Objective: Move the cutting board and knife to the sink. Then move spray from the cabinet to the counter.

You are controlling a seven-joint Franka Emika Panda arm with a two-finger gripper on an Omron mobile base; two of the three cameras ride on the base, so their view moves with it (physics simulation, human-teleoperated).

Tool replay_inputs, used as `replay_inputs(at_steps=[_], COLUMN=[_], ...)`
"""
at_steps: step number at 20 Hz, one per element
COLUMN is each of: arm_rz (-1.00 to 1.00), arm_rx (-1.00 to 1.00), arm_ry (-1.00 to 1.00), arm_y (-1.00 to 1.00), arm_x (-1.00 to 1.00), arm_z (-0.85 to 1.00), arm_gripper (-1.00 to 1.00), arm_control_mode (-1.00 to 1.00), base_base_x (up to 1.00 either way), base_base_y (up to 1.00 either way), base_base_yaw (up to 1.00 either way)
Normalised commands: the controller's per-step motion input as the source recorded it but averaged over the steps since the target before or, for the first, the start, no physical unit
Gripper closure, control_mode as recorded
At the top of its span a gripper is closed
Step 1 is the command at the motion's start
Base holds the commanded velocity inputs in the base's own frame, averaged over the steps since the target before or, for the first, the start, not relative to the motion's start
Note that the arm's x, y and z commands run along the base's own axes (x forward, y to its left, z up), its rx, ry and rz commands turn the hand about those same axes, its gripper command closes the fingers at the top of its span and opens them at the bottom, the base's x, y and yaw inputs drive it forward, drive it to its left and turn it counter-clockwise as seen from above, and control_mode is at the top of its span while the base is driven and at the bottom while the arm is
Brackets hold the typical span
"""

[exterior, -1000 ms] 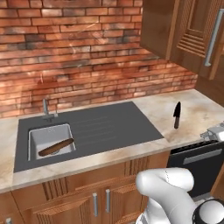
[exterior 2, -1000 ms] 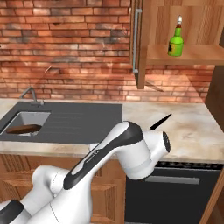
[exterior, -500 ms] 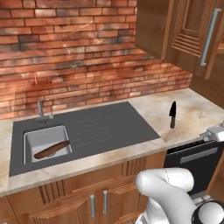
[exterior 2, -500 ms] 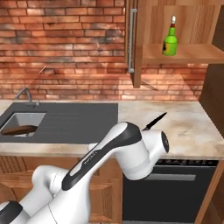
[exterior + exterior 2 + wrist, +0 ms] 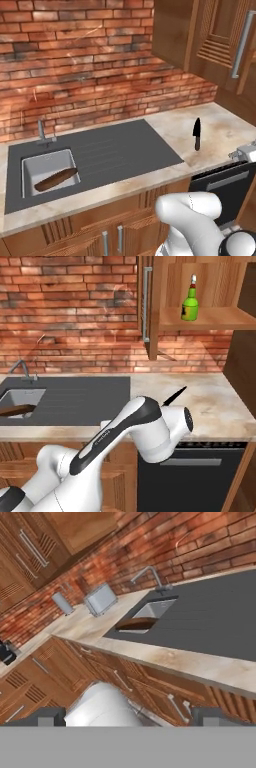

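The dark brown cutting board [image 5: 56, 179] lies slanted inside the pale sink [image 5: 30, 165]; it also pokes up from the sink [image 5: 22, 397] as the cutting board [image 5: 14, 410]. A black knife [image 5: 197, 134] rests on the beige counter [image 5: 220, 130] right of the drainboard, and the knife's tip [image 5: 174, 396] peeks out behind my arm. The green spray [image 5: 189, 303] stands on the shelf of the open cabinet [image 5: 210, 318]. In the hand view my gripper [image 5: 130, 718] is open with nothing between its fingertips [image 5: 49, 717], facing the cutting board [image 5: 136, 624] and sink [image 5: 155, 607] from far off.
A grey tap [image 5: 42, 131] stands behind the basin. The cabinet door with a long bar handle [image 5: 146, 303] hangs open over the counter. A dark appliance front [image 5: 190, 476] sits under the counter's right end. A toaster [image 5: 101, 598] stands left of the sink.
The whole scene has slid left in both base views, so the base has driven right. The board, knife and spray keep their places; the gripper stays open.
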Motion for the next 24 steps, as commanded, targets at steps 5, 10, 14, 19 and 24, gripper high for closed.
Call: replay_inputs(at_steps=[5, 10, 14, 19, 24], arm_rz=[0.0, 0.0, 0.0, 0.0, -0.06], arm_rx=[0.0, 0.0, 0.0, 0.0, -0.01], arm_ry=[0.0, 0.0, 0.0, 0.0, 0.0], arm_y=[0.0, 0.0, 0.0, 0.0, 0.09], arm_x=[0.0, 0.0, 0.0, 0.0, 0.0], arm_z=[0.0, 0.0, 0.0, 0.0, -0.03], arm_gripper=[-1.0, -1.0, -1.0, -1.0, -1.0], arm_control_mode=[1.0, 1.0, 1.0, 1.0, -1.0], base_base_x=[0.5, 0.47, 0.32, 0.04, 0.0], base_base_y=[-0.11, -0.13, -0.21, -0.21, -0.01], base_base_yaw=[0.0, 0.02, 0.02, 0.0, -0.04])
